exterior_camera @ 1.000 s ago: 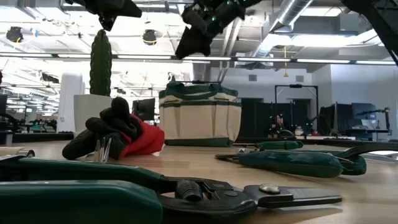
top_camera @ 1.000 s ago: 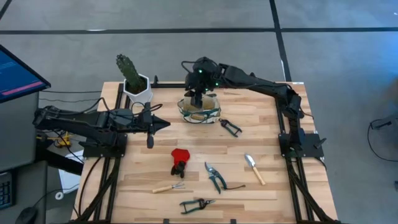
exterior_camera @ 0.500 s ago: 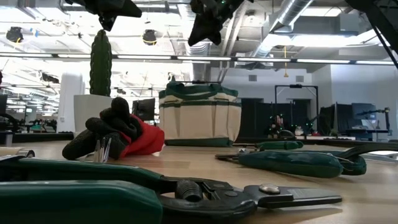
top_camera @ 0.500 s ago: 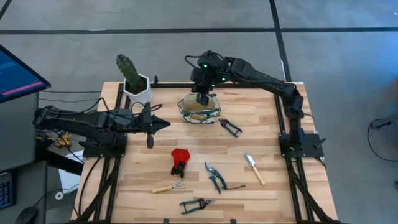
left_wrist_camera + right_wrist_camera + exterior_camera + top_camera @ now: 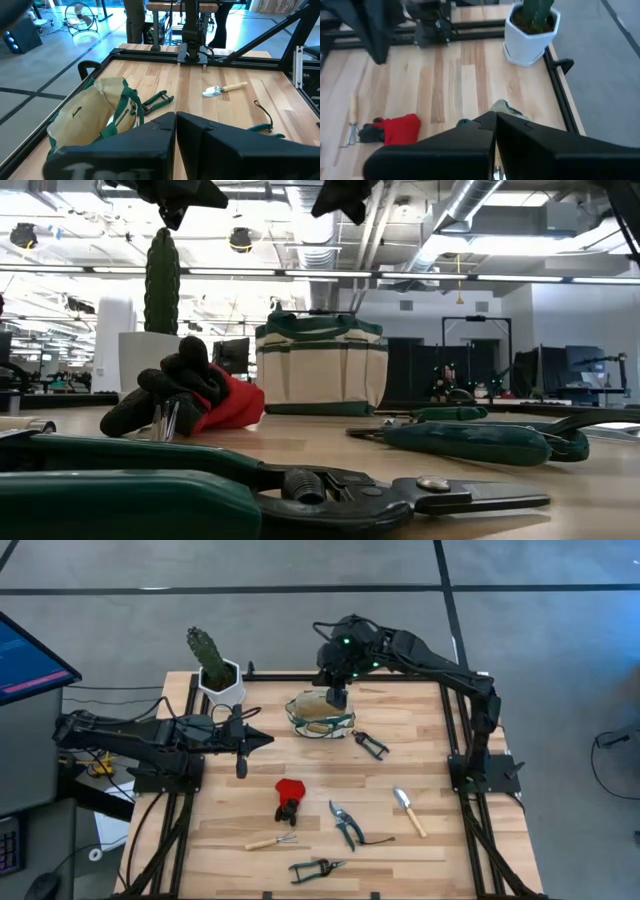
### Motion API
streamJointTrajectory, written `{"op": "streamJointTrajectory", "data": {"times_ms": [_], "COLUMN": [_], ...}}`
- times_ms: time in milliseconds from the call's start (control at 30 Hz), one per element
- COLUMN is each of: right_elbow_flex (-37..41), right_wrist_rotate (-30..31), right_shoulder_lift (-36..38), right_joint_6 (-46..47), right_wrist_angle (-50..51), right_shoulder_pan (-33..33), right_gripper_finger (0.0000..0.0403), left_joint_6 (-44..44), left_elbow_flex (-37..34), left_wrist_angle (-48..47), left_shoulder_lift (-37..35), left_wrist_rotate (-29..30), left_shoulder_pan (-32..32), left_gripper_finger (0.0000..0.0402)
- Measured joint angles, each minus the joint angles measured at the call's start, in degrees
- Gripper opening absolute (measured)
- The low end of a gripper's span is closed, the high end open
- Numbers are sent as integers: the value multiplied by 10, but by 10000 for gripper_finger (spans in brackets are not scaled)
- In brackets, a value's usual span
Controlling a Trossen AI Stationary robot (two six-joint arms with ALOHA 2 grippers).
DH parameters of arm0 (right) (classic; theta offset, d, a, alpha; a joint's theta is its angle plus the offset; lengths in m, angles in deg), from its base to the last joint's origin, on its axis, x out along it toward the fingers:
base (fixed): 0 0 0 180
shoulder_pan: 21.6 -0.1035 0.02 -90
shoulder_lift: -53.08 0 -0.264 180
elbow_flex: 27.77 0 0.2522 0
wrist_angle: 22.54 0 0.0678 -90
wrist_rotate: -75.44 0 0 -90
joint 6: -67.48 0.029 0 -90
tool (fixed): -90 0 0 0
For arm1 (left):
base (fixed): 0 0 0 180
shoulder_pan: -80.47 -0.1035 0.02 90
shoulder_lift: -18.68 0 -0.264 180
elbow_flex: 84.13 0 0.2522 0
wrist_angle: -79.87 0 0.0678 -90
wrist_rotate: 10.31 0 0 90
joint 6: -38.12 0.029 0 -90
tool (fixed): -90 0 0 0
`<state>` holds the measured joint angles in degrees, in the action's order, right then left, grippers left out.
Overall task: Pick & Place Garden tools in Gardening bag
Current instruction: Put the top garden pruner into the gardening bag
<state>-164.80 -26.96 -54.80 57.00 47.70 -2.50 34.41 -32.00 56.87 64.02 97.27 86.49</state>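
Right claw [image 5: 336, 697] hangs above far rim of gardening bag [image 5: 320, 716], fingers pressed together, nothing held. Bag stands upright at counter [image 5: 420, 730] far-centre, mouth open. Just right of bag: green-handled shears [image 5: 371, 745]. Nearer the front: trowel [image 5: 408, 810] w/ wooden handle, 2nd shears [image 5: 345, 823], red-and-black glove [image 5: 289, 799], small rake [image 5: 271, 842], 3rd shears [image 5: 317, 867] at front edge. Cactus pot [image 5: 221, 686] at far-left corner. Left claw [image 5: 240, 752] waits over counter's left side, well apart from tools, fingers closed, empty.
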Motion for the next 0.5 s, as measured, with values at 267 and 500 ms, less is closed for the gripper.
{"op": "streamJointTrajectory", "data": {"times_ms": [267, 500], "right_elbow_flex": [0, 0], "right_wrist_rotate": [-13, -13], "right_shoulder_lift": [38, 68], "right_joint_6": [-17, -21], "right_wrist_angle": [1, 1], "right_shoulder_pan": [-17, -32], "right_gripper_finger": [1, 1], "left_joint_6": [0, 0], "left_elbow_flex": [0, 0], "left_wrist_angle": [0, 0], "left_shoulder_lift": [0, 0], "left_wrist_rotate": [0, 0], "left_shoulder_pan": [0, 0], "left_gripper_finger": [4, 4]}}
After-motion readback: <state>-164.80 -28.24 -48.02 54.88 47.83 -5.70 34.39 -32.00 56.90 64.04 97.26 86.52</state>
